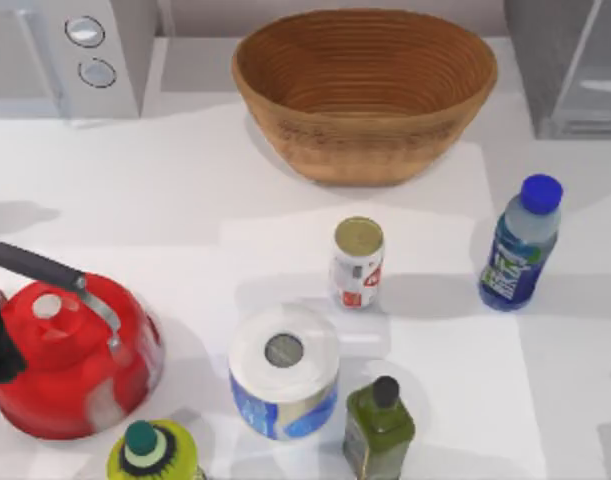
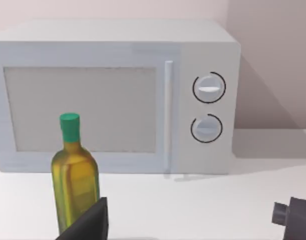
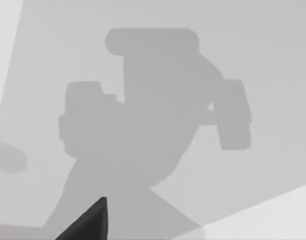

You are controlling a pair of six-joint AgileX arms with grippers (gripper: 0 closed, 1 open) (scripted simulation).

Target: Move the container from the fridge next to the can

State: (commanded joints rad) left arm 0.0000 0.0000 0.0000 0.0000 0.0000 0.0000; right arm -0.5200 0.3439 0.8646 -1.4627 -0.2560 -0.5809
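The blue-capped bottle [image 1: 520,243] stands upright on the table [image 1: 165,190], right of the can [image 1: 357,262], apart; the fridge [image 1: 575,65] sits behind; whether either claw is apart or together, I cannot tell.

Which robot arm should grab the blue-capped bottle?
Probably the right arm: the blue-capped bottle stands on the table's right side, right of the can, while the red kettle crowds the left.

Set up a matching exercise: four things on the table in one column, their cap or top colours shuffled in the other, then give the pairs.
Things:
1. container
2. can
3. dark-green bottle
4. yellow oil bottle

Cap or top colours:
A. gold
B. green
C. blue
D. black

Pairs: 1-C, 2-A, 3-D, 4-B
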